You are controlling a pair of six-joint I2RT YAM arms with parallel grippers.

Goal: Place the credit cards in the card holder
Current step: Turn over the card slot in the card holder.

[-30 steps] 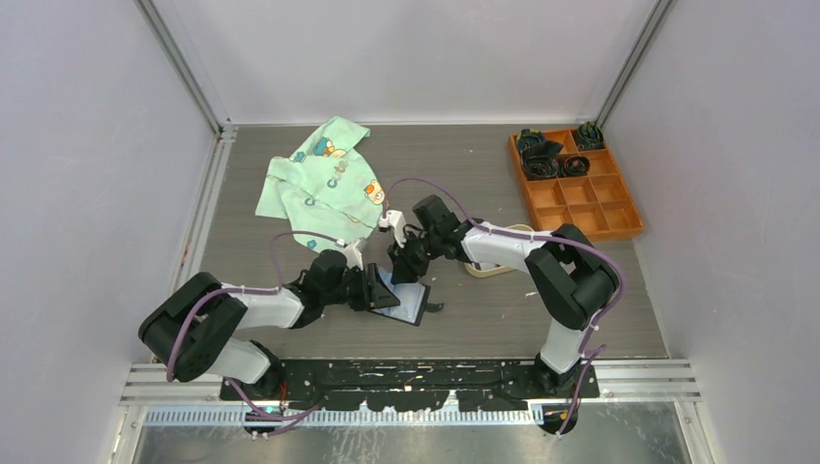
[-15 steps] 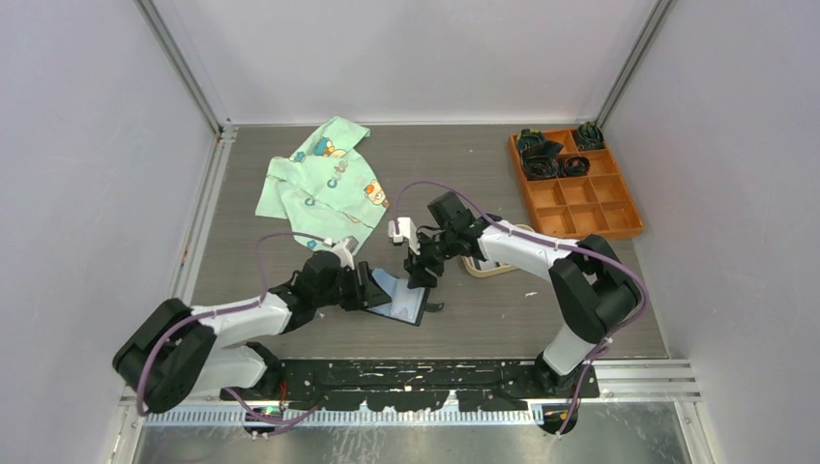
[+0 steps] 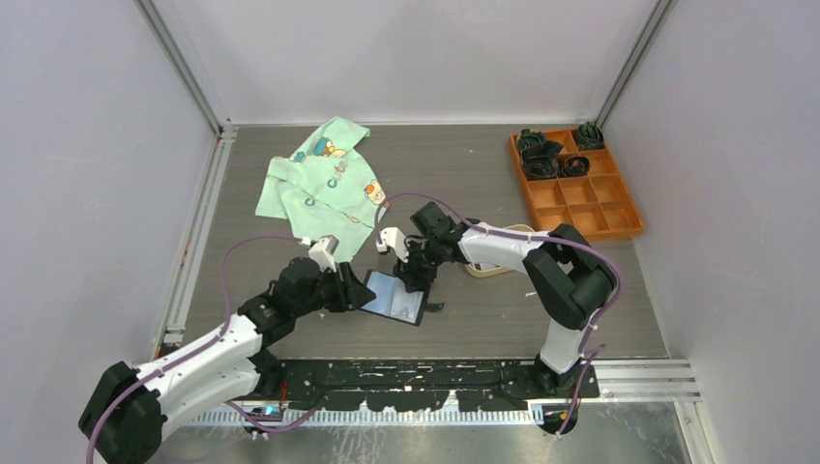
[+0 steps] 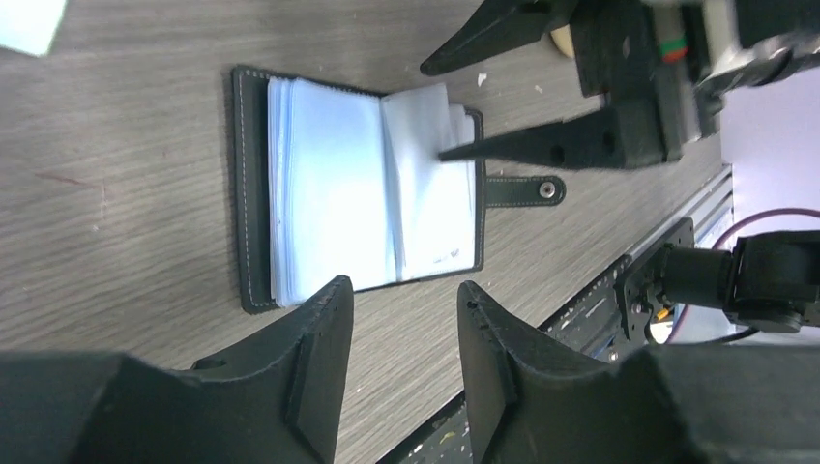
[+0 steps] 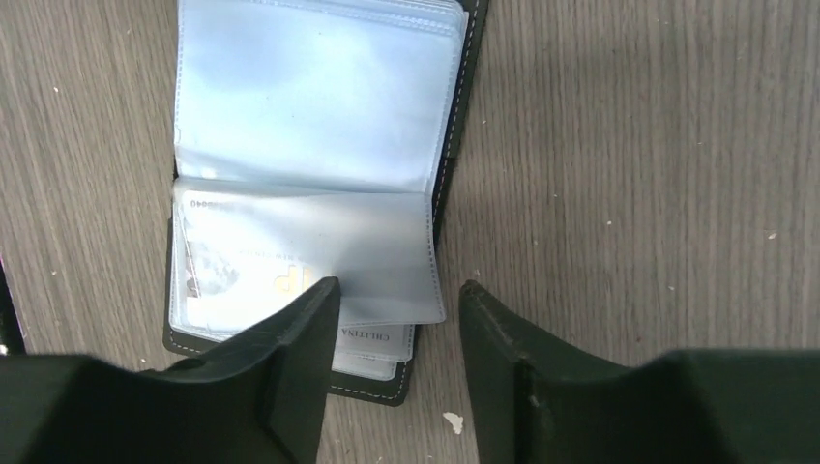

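The black card holder [image 3: 398, 300] lies open on the table, its clear sleeves fanned out [image 4: 329, 193]. Its snap tab [image 4: 522, 188] points toward the table's right side. Credit cards sit inside the sleeves: a pale one with a gold mark [image 5: 280, 275], and another's printed edge [image 5: 372, 335] peeks out below it. My right gripper [image 5: 398, 290] is open above the holder's corner, with one of its fingers [image 4: 551, 145] resting on a sleeve. My left gripper [image 4: 404, 290] is open just beside the holder's long edge, holding nothing.
A green printed cloth [image 3: 324, 184] lies at the back left. An orange compartment tray [image 3: 575, 184] with dark items stands at the back right. A beige tray [image 3: 495, 269] sits partly hidden under the right arm. The black rail [image 4: 667, 280] runs along the table's near edge.
My right gripper has opened and now hovers at the holder's sleeves. The left arm has swung back toward the near left, and its gripper has drawn off the holder's edge.
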